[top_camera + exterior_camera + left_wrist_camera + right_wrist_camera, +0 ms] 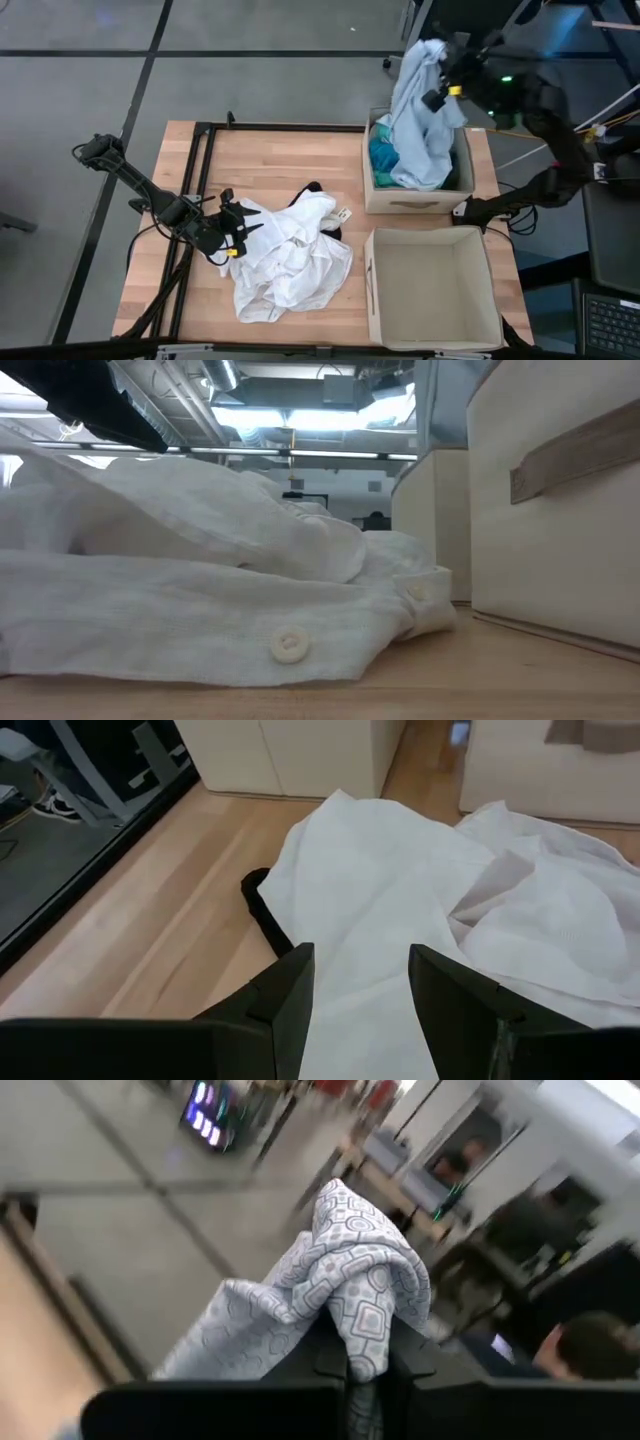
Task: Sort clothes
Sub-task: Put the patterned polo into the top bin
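Observation:
A white buttoned shirt [290, 255] lies crumpled on the table's middle, over a black garment [312, 189] whose edge shows in the left wrist view [262, 908]. My left gripper [243, 232] is open at the shirt's left edge, with no fold between its fingers. My right gripper [443, 62] is shut on a pale blue patterned garment [420, 110], held high over the far box [372, 190]. A teal garment [383, 155] lies in that box. My right gripper pinches a bunched fold of the pale blue garment [368, 1315] between its two fingers; several layers fold over the fingertips. The garment hangs below the gripper, and its lower end [425, 170] rests in the far box. I cannot tell whether my left gripper touches the white shirt.
Two beige fabric boxes stand at the table's right: the far one with clothes, the near one [380, 310] showing only its bare floor. A black frame [200, 180] runs along the table's left part. Bare wood shows at the far left [280, 160].

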Tool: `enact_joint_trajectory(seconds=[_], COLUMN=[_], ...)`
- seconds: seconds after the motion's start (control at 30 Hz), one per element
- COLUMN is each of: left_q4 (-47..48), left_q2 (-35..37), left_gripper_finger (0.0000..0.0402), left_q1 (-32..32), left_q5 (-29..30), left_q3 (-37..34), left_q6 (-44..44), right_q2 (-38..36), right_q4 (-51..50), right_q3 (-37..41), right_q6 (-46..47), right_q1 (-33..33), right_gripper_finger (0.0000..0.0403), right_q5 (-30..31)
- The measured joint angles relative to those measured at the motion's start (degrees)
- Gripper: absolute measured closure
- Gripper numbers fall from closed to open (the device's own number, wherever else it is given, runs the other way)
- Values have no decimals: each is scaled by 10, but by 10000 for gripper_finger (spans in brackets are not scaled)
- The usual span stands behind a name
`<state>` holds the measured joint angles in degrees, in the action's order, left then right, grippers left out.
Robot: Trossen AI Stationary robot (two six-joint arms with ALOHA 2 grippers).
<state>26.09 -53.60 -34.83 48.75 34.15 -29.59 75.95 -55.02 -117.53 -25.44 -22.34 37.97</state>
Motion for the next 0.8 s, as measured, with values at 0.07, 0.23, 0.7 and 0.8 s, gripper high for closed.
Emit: enact_joint_trajectory(seconds=[0.07,0.23,0.7,0.8], left_q4=[0,-1,-2,-2], left_q2=[0,0,0,0], left_gripper_finger=[247,247,247,247], left_q1=[0,0,0,0], left_q5=[0,0,0,0], left_q3=[0,0,0,0], left_q6=[-2,-4,-5,-5], right_q2=[0,-5,-11,-11], right_q4=[-32,-105,-82,-84], right_q3=[27,95,349,394], right_q6=[30,105,219,260], right_q1=[-16,-50,-67,-67], right_gripper_finger=[386,386,386,386], right_q5=[-5,-26,-244,-293])
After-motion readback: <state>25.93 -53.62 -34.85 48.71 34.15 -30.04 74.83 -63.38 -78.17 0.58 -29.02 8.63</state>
